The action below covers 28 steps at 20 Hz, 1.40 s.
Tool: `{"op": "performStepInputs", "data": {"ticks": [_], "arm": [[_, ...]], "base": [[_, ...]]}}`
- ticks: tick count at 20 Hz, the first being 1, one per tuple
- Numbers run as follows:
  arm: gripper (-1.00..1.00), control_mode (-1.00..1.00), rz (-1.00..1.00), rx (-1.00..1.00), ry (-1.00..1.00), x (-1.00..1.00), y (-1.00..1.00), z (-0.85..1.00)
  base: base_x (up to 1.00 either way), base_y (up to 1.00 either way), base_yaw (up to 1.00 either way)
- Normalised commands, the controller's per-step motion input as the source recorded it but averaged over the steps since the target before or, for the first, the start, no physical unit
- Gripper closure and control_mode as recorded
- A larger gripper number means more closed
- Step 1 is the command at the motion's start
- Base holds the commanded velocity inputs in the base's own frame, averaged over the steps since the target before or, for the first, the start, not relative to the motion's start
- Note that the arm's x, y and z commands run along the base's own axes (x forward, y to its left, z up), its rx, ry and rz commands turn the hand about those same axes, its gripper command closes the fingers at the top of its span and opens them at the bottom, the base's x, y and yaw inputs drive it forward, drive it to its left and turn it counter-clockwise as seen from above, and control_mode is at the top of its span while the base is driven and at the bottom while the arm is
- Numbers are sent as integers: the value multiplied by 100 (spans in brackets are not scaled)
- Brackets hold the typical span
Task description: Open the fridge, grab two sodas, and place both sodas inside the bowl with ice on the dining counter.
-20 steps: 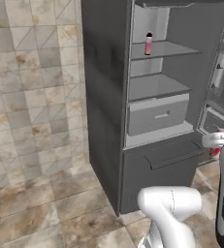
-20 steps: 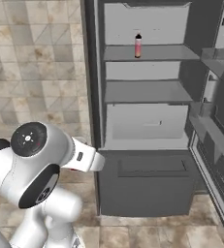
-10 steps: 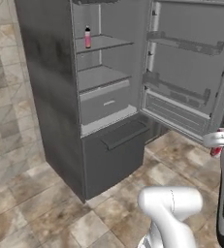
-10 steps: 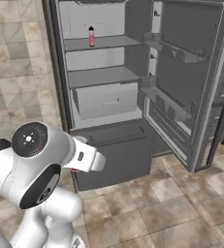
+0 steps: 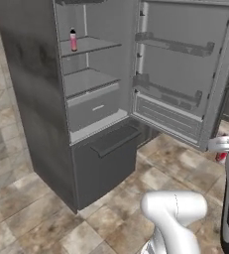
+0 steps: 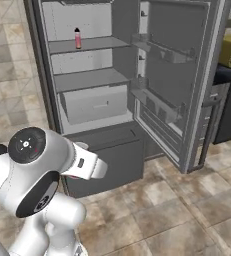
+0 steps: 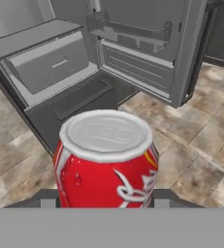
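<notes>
Pincer (image 7: 104, 203) pinches red soda can (image 7: 105, 160) at mid-body, can upright. Judged light, rigid, smooth-walled; mid-height side grip safest against slip. Farther off, fridge (image 5: 41, 99) stands open, pink bottle (image 5: 73, 40) on upper shelf.

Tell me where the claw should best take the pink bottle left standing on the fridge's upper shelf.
Grip the pink bottle around its straight mid-body, below the dark cap, coming in level from the open front of the fridge. It stands upright with nothing beside it, so fingers likely fit either side; the space overhead looks tight. The claw holds a red soda can now.
</notes>
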Motion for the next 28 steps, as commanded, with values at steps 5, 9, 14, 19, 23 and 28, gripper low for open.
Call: {"op": "performStepInputs", "data": {"ticks": [5, 9, 14, 19, 23, 28], "arm": [[100, 100, 0, 0, 0, 0, 0, 0], [100, 100, 0, 0, 0, 0, 0, 0], [100, 100, 0, 0, 0, 0, 0, 0], [100, 100, 0, 0, 0, 0, 0, 0], [100, 100, 0, 0, 0, 0, 0, 0], [100, 100, 0, 0, 0, 0, 0, 0]], "base": [[-87, 34, -45], [-48, 94, -14], [-30, 97, -1], [-69, 31, -19], [-93, 0, -40], [-81, 0, -46]]}}
